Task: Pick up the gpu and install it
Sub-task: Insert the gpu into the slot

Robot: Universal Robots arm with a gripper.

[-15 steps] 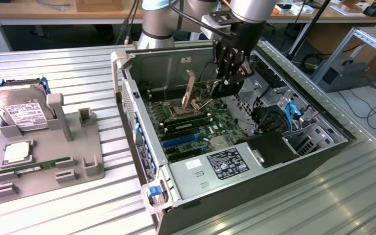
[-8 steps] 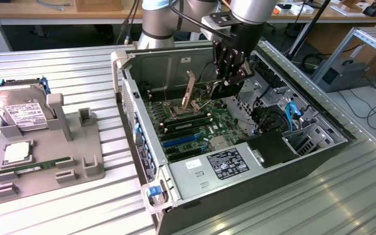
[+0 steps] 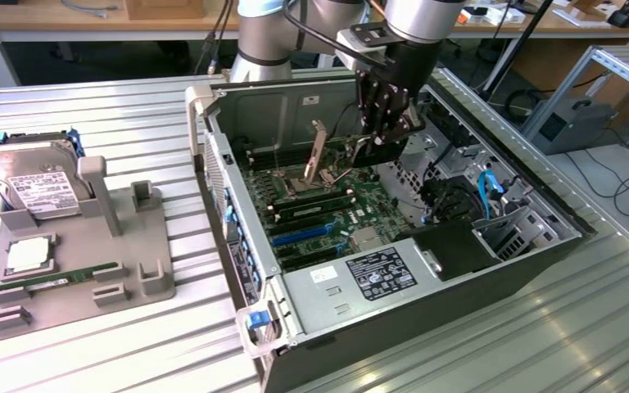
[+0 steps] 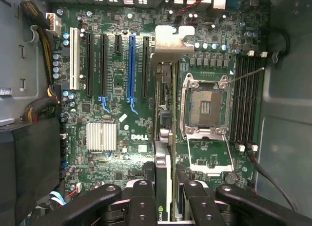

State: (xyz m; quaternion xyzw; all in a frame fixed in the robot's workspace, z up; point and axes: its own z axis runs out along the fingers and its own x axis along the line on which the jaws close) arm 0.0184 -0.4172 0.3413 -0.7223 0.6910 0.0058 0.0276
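My gripper reaches down into the open PC case, above the motherboard. In the wrist view the gripper is shut on the gpu, a thin card seen edge-on between the black fingers. The card's silvery bracket points toward the case's rear wall. The gpu hangs above the board, between the row of expansion slots, with the blue slot among them, and the open CPU socket. It sits in no slot.
A grey parts holder stands at the exterior view's left, carrying a hard drive, a CPU chip and a green RAM stick. Inside the case are cables, a black shroud and memory slots.
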